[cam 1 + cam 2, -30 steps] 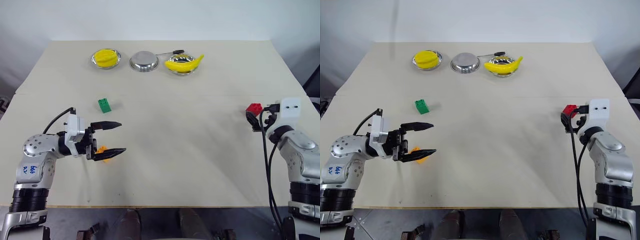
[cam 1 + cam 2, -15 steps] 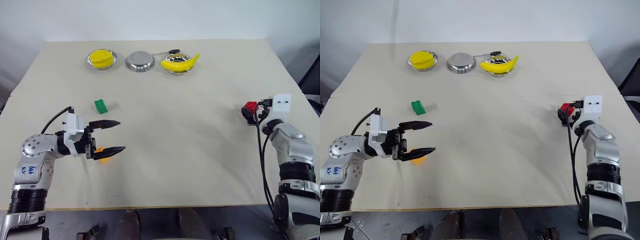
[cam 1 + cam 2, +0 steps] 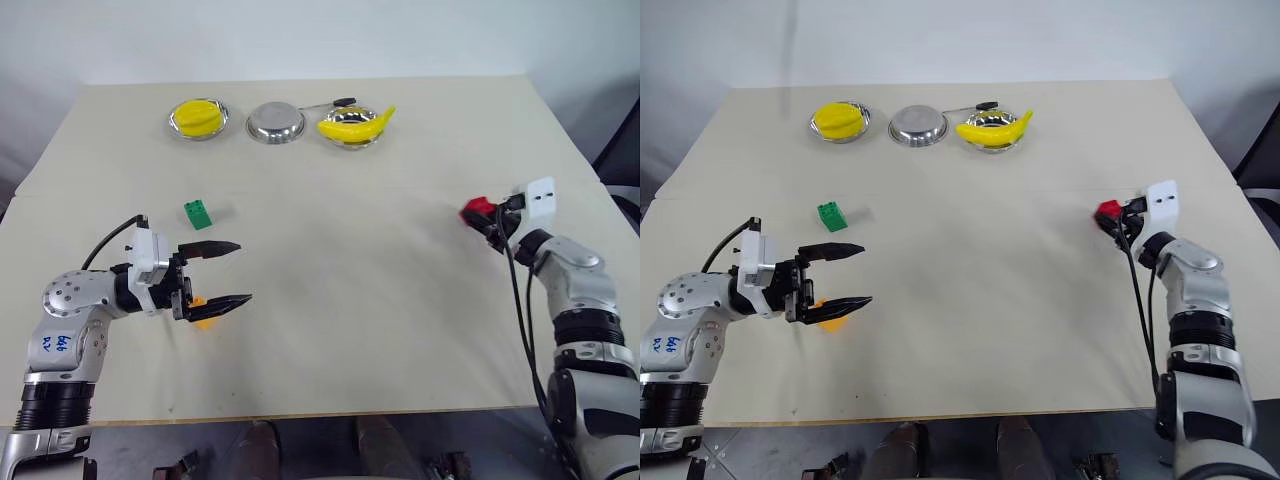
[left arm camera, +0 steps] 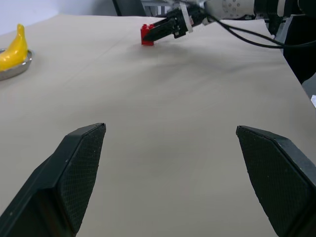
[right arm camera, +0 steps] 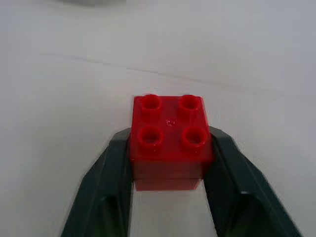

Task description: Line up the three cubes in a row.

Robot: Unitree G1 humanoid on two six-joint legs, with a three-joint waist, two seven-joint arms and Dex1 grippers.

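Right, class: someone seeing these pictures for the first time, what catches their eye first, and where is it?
Probably the red cube, clamped between the right claw's fingers at the table's right side. Next, the left claw at the near left, wide open over the orange cube, with the green cube just beyond. At the far edge stand three steel bowls, two holding yellow fruit.

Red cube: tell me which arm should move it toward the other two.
Right. The right gripper is already shut on the red cube, while the open left gripper sits by the orange cube.
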